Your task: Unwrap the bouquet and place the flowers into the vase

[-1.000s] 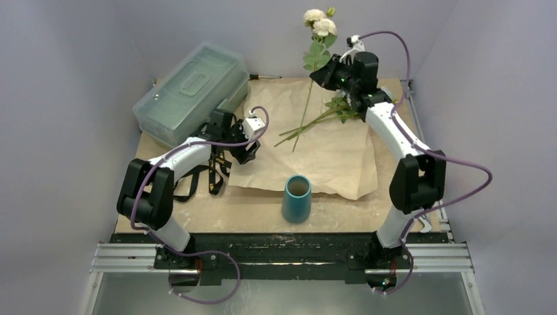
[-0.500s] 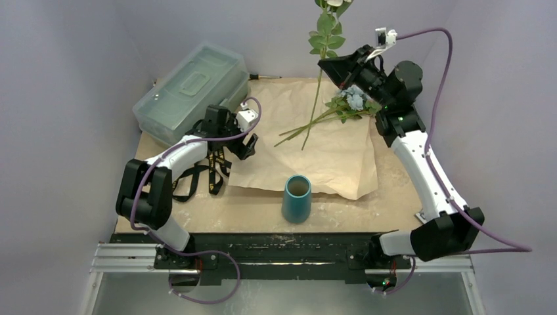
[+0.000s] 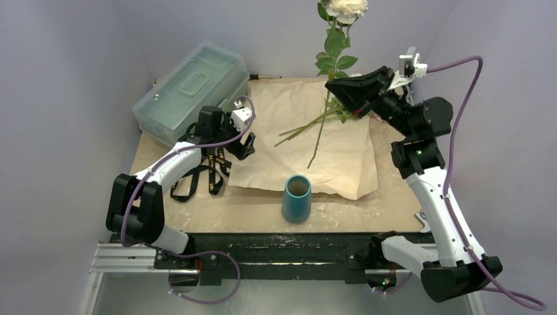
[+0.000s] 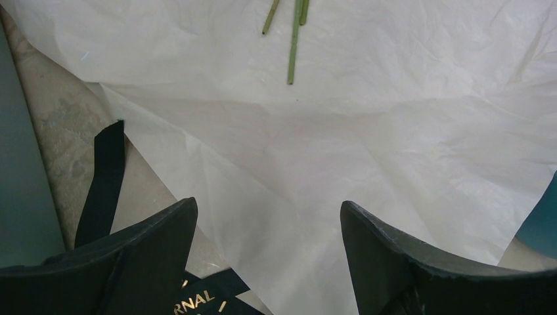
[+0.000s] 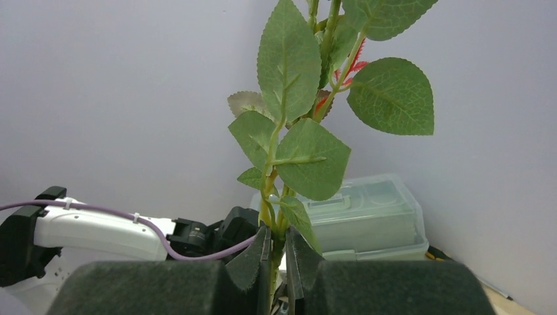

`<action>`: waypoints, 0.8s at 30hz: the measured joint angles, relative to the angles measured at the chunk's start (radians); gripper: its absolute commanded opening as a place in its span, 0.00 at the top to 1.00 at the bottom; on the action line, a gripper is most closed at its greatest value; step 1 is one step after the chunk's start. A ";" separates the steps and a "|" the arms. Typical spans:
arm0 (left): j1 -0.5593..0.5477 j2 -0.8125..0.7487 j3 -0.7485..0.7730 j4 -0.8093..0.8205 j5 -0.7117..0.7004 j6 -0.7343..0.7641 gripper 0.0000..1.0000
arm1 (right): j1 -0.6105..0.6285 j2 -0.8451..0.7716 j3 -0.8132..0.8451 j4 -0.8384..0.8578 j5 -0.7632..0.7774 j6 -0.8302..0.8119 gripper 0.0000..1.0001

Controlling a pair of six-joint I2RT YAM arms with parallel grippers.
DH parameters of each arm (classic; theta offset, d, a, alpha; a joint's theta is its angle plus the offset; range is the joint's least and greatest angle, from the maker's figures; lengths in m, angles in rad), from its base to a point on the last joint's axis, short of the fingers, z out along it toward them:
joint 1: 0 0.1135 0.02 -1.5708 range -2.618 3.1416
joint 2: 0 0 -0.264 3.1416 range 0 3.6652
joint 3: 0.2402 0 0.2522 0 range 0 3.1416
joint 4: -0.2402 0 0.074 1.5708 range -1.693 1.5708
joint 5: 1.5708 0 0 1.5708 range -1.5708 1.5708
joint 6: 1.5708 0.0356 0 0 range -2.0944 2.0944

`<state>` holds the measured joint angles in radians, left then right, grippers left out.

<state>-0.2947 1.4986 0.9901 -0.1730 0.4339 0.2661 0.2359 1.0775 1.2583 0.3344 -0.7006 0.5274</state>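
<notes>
One rose stem (image 3: pixel 320 134) pinched in right gripper (image 5: pixel 276 259), bloom (image 3: pixel 346 6) cropped at top, left gripper (image 4: pixel 268 207) spread, empty

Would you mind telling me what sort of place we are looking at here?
Probably a robotics lab work cell: a left arm and right arm bolted to a metal rail, and a small table boxed in by plain grey walls.
</notes>
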 measured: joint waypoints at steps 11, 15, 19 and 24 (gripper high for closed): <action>0.000 -0.052 -0.007 -0.032 0.011 0.001 0.20 | 0.096 -0.018 -0.028 -0.008 -0.037 -0.027 1.00; 0.000 -0.053 -0.008 -0.031 0.013 0.004 0.20 | 0.111 -0.033 -0.045 -0.021 -0.052 -0.050 1.00; 0.000 -0.064 -0.026 -0.035 0.016 0.005 0.20 | 0.119 -0.083 -0.108 -0.019 -0.051 -0.065 1.00; 0.000 -0.077 -0.045 -0.039 0.032 0.002 0.20 | 0.124 -0.118 -0.183 0.037 -0.051 -0.060 1.00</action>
<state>-0.2947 1.4212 0.9451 -0.2123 0.4656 0.2676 0.3599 0.9592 1.0756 0.3717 -0.7517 0.4675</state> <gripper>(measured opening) 0.802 0.116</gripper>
